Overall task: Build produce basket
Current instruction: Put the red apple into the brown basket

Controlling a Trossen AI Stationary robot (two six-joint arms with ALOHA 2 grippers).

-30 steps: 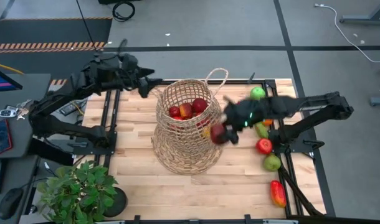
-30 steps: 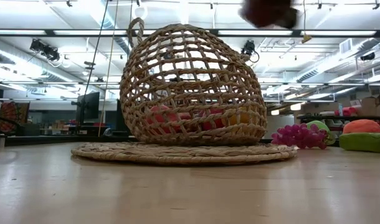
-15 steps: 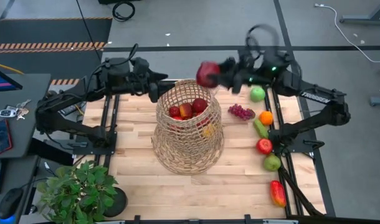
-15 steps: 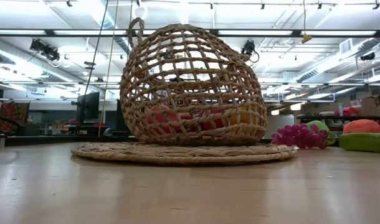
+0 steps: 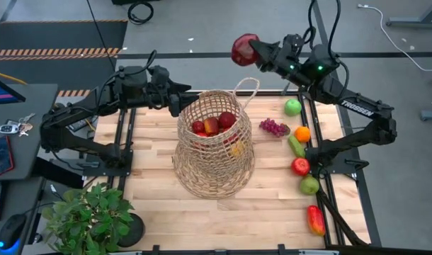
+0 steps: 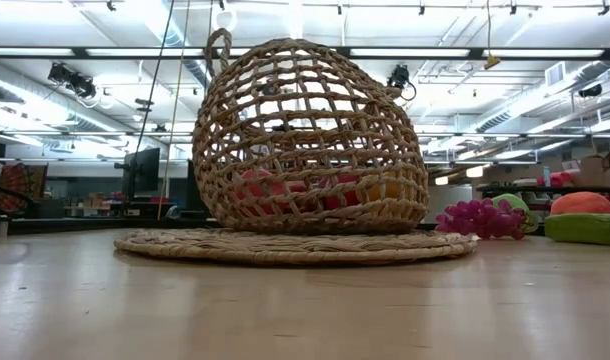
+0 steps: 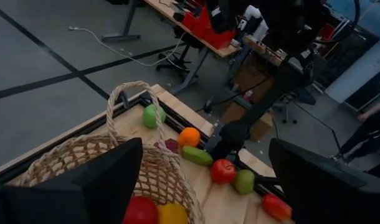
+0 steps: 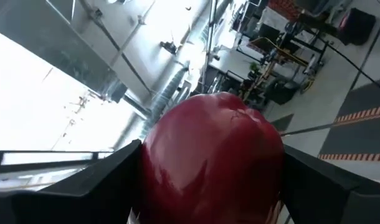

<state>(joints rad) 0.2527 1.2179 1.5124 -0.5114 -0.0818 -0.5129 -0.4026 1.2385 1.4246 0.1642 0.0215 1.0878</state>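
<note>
"TROSSEN" lettering marks the right arm (image 5: 357, 108) holding a red apple (image 5: 243, 49).

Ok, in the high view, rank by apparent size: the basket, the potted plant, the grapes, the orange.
1. basket
2. potted plant, clearly smaller than the basket
3. grapes
4. orange, clearly smaller than the grapes

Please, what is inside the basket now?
Inside the basket, the high view shows red apples on top and something yellow-orange through the weave. Whatever lies beneath them is covered.
</note>
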